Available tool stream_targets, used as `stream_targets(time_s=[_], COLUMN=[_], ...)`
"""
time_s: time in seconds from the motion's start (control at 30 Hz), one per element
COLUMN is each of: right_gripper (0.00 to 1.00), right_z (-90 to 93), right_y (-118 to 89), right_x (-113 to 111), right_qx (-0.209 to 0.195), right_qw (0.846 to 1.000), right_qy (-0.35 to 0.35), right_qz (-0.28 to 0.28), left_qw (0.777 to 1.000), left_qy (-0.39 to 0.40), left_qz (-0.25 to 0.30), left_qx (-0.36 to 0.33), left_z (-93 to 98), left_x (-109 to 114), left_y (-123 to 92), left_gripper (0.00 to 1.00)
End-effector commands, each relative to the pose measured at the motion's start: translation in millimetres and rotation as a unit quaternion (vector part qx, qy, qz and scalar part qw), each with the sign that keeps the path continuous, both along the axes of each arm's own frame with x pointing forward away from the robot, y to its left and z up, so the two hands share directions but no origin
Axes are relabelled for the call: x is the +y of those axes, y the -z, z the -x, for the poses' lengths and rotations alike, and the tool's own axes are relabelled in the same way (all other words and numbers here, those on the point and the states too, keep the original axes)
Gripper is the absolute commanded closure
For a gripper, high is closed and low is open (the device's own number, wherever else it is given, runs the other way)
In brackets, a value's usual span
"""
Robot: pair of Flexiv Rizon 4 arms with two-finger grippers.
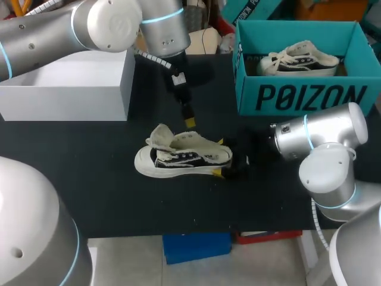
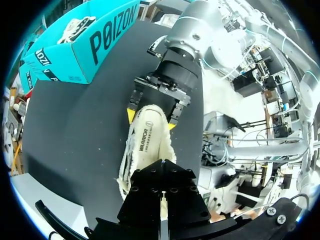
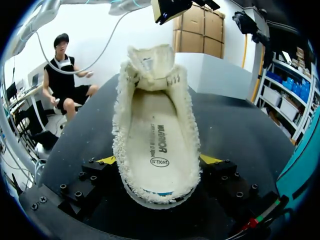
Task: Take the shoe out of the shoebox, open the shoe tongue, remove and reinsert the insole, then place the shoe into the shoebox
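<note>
A white canvas shoe [image 1: 181,158] with a black side stands on its sole in the middle of the black table. Its tongue [image 1: 161,136] is pulled back and its opening faces up. My right gripper [image 1: 225,158] is shut on the heel; in the right wrist view its yellow tips press both sides of the shoe [image 3: 155,140], and the printed insole [image 3: 159,145] lies inside. My left gripper [image 1: 190,122] hangs shut and empty just above the shoe [image 2: 147,142], apart from it. The left wrist view shows the right gripper [image 2: 151,120] clamping the heel.
The teal shoebox [image 1: 309,95] stands open at the back right with a second shoe [image 1: 297,59] inside. A white box [image 1: 71,89] sits at the back left. Bare black table lies in front of and to the left of the shoe.
</note>
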State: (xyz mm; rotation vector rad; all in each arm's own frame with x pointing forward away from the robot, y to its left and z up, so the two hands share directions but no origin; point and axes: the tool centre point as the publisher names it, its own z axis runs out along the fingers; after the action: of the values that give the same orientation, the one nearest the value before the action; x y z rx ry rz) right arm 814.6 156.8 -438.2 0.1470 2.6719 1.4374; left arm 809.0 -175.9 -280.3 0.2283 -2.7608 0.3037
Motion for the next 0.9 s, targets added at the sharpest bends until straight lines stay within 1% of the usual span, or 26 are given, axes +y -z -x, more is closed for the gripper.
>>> stream_targets(time_s=[0.03,0.1,0.13,0.2,0.33,0.47,0.5,0.57,0.6,0.63,0.9], right_gripper=[1.0,1.0,1.0,1.0,1.0,1.0,1.0,1.0,1.0,1.0,1.0], right_z=[0.2,0.2,0.2,0.2,0.2,0.2,0.2,0.2,0.2,0.2,0.2], right_y=[1.6,1.6,1.6,1.6,1.6,1.6,1.6,1.6,1.6,1.6,1.6], right_x=[-0.1,-0.1,-0.1,-0.1,-0.1,-0.1,-0.1,-0.1,-0.1,-0.1,-0.1], right_qx=[0.0,0.0,0.0,0.0,0.0,0.0,0.0,0.0,0.0,0.0,0.0], right_qw=[1.0,1.0,1.0,1.0,1.0,1.0,1.0,1.0,1.0,1.0,1.0], right_qy=[0.001,0.001,0.001,0.001,0.001,0.001,0.001,0.001,0.001,0.001,0.001], right_qz=[0.001,0.001,0.001,0.001,0.001,0.001,0.001,0.001,0.001,0.001,0.001], left_qw=[1.0,1.0,1.0,0.998,0.992,0.984,0.982,0.981,0.98,0.982,0.982], left_qy=[0.001,0.001,0.017,0.056,0.123,0.175,0.19,0.195,0.199,0.19,0.19], left_qz=[-0.003,-0.003,-0.01,0.012,0.012,0.012,0.023,0.007,0.005,0.0,0.0], left_qx=[0.0,0.0,-0.01,-0.017,-0.036,-0.018,-0.005,-0.011,0.0,-0.003,-0.003], left_z=[-0.6,-0.6,-1.3,-3.4,-7.2,-12.1,-12.3,-13.1,-13.6,-15.2,-15.2], left_x=[-0.7,-0.7,-1.2,-1.2,0.3,1.5,1.4,1.7,1.7,2.1,2.1], left_y=[-0.6,-0.6,1.6,3.0,4.9,11.8,13.2,15.4,15.8,15.1,15.1], left_gripper=[1.0,1.0,1.0,1.0,1.0,1.0,1.0,1.0,1.0,1.0,1.0])
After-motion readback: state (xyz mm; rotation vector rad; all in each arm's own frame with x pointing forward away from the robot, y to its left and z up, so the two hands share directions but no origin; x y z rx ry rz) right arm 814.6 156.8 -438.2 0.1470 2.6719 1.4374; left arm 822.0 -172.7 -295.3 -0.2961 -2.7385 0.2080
